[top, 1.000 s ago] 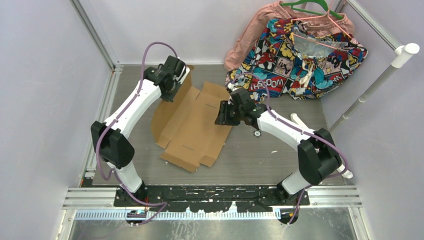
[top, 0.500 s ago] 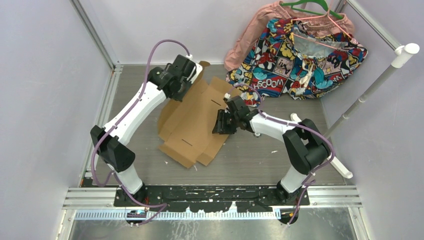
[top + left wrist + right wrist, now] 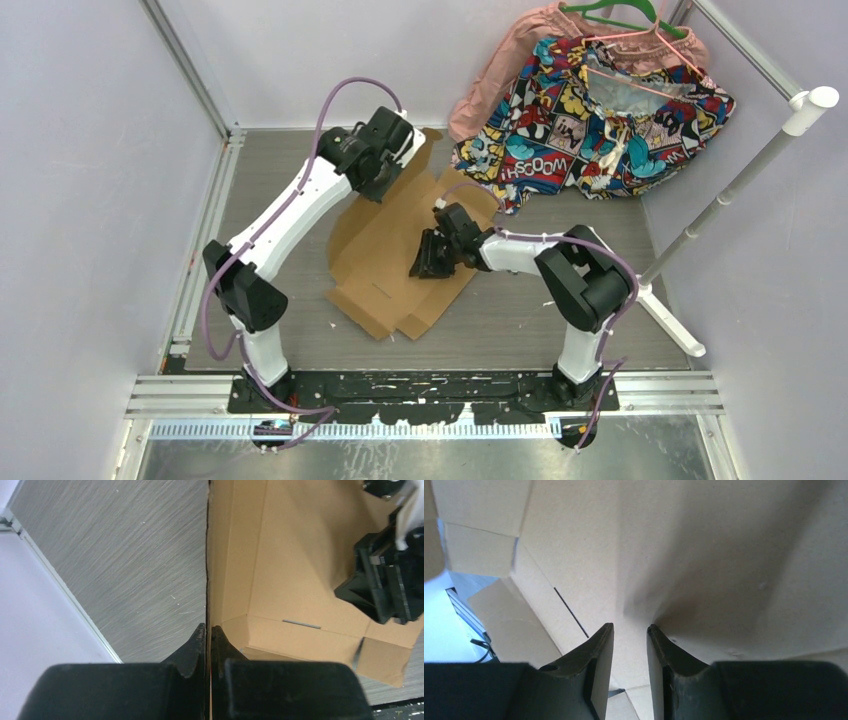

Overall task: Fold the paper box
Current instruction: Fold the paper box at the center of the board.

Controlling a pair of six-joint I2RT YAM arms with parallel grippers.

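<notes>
- Grey brushed table [image 3: 520,310] inside pale walls; comic-print cloth [image 3: 600,120] heaped at far right corner, clear of the work.
- Paper box [image 3: 385,250] = brown die-cut sheet, mid-table, mostly flat. Its long axis runs diagonally, near-left to far-right.
- Left gripper [image 3: 207,630]: jaws pressed together on the sheet's far-left edge. Wrist view shows that panel edge-on, running straight away from the fingertips, so it's raised off the table, not lying flat.
- Right gripper [image 3: 629,630]: fingers a little apart w/ nothing between them, tips pointing down at the sheet's middle panel. Contact probable; can't confirm from the wrist view.
- Key relation: the raised panel is on the far-left side of the right gripper, w/ the crease somewhere between the two.
- Judgement: fold step in progress, early in the task. Left arm is the one to swing its panel over toward the centre; the right looks placed to pin the base so the sheet doesn't slide.
</notes>
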